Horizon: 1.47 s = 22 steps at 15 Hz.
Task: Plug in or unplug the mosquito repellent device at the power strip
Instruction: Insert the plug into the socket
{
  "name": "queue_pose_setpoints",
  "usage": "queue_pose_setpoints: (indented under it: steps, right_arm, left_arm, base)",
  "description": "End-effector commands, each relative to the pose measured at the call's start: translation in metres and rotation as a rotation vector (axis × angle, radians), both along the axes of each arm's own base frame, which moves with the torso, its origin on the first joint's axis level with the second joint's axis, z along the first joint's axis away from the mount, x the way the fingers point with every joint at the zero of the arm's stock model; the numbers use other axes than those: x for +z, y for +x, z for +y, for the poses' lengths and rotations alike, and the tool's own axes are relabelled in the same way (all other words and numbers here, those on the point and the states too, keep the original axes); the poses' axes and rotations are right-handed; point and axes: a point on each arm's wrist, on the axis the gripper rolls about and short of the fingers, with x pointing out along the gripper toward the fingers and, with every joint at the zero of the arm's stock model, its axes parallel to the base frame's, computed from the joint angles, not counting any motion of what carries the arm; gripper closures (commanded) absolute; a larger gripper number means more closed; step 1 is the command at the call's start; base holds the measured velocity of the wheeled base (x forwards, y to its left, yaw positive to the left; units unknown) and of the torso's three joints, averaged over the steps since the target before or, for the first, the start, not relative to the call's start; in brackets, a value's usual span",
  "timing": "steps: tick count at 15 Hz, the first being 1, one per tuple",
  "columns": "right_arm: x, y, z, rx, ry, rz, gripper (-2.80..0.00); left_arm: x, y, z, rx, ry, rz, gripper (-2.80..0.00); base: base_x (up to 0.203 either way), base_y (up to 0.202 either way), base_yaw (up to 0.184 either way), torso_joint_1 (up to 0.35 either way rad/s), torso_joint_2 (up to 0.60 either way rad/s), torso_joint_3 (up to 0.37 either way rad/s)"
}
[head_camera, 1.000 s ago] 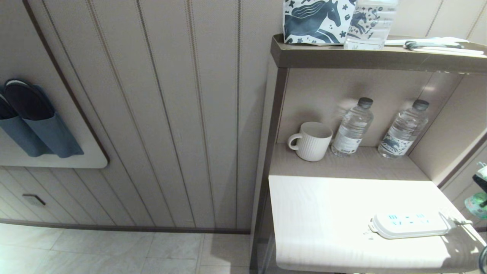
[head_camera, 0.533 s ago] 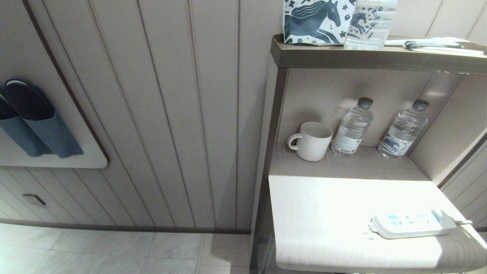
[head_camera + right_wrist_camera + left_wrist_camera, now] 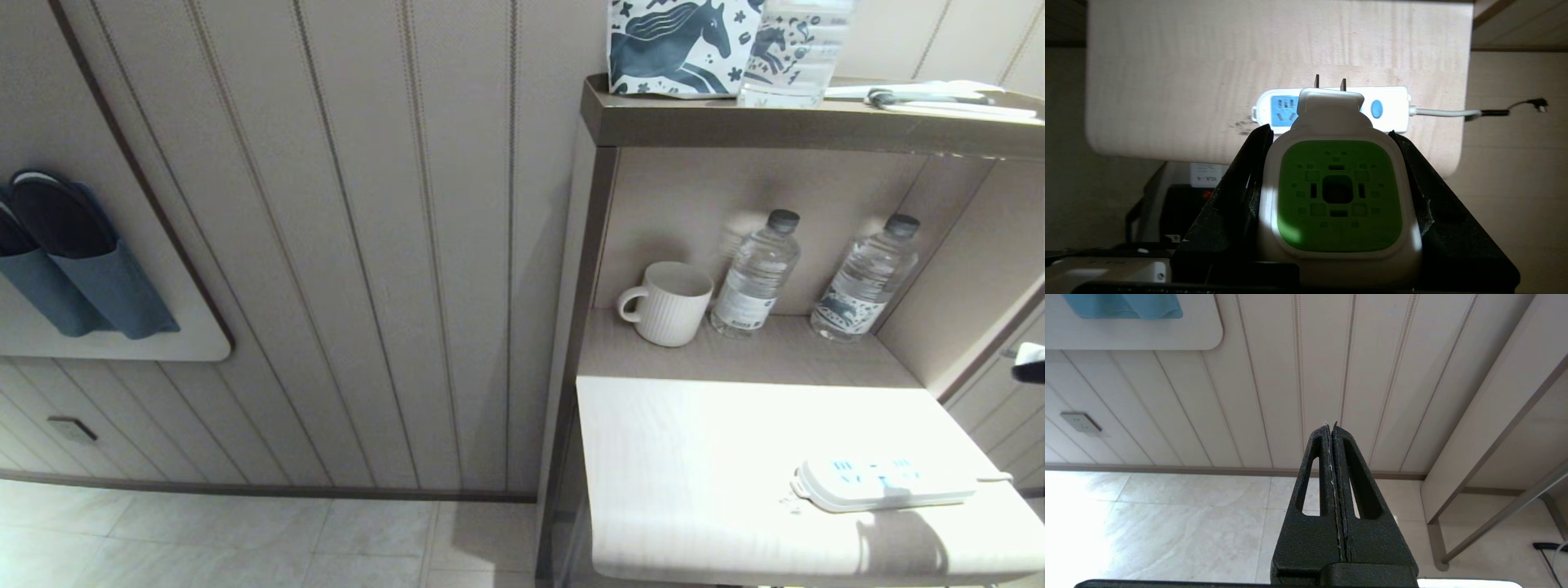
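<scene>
My right gripper (image 3: 1330, 134) is shut on the mosquito repellent device (image 3: 1337, 196), a white head with a green vented face held between the black fingers (image 3: 1249, 171). Its two metal prongs (image 3: 1329, 83) are bare and point toward the power strip (image 3: 1388, 108), above it and apart from it. The white power strip (image 3: 886, 483) lies flat near the table's front right corner, all its blue sockets free. In the head view only a sliver of the right gripper (image 3: 1030, 363) shows at the right edge. My left gripper (image 3: 1331, 426) hangs shut and holds nothing, low over the floor by the wall.
At the back of the pale table top (image 3: 694, 457) stand a white mug (image 3: 665, 302) and two clear water bottles (image 3: 755, 273). The strip's white cord (image 3: 1453, 113) runs off the table's right side. A shelf (image 3: 816, 122) overhangs the back.
The right gripper with the device left the head view's right edge, then came back higher as a small sliver. Its shadow on the table's front right corner shifted. The power strip stayed put.
</scene>
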Motion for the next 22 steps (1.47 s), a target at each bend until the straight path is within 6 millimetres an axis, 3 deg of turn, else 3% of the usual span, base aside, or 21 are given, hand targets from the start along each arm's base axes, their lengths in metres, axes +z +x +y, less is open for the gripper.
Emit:
queue_pose_setpoints:
  steps: [1, 8, 12, 17, 22]
  right_arm:
    - [-0.007, 0.032, 0.002, -0.018, -0.084, 0.114, 0.00]
    - [-0.019, 0.078, 0.013, 0.068, -0.112, 0.279, 0.00]
    - [-0.024, 0.081, 0.021, 0.092, -0.085, 0.367, 0.00]
    - [-0.044, 0.099, 0.022, 0.070, -0.033, 0.457, 0.00]
    - [-0.064, 0.113, 0.044, 0.113, -0.028, 0.546, 0.00]
  left_arm:
    - [0.000, 0.000, 0.000, 0.000, 0.000, 0.001, 0.00]
    - [0.000, 0.000, 0.000, 0.001, 0.000, 0.001, 0.00]
    - [0.000, 0.000, 0.000, 0.001, 0.000, 0.001, 0.00]
    - [0.000, 0.000, 0.000, -0.001, 0.000, 0.001, 0.00]
    - [0.000, 0.000, 0.000, 0.000, 0.000, 0.002, 0.00]
  base:
    - [0.000, 0.000, 0.000, 0.000, 0.00, 0.000]
    - [0.000, 0.000, 0.000, 0.000, 0.00, 0.000]
    - [0.000, 0.000, 0.000, 0.000, 0.00, 0.000]
    - [0.000, 0.000, 0.000, 0.000, 0.00, 0.000]
    - [0.000, 0.000, 0.000, 0.000, 0.00, 0.000]
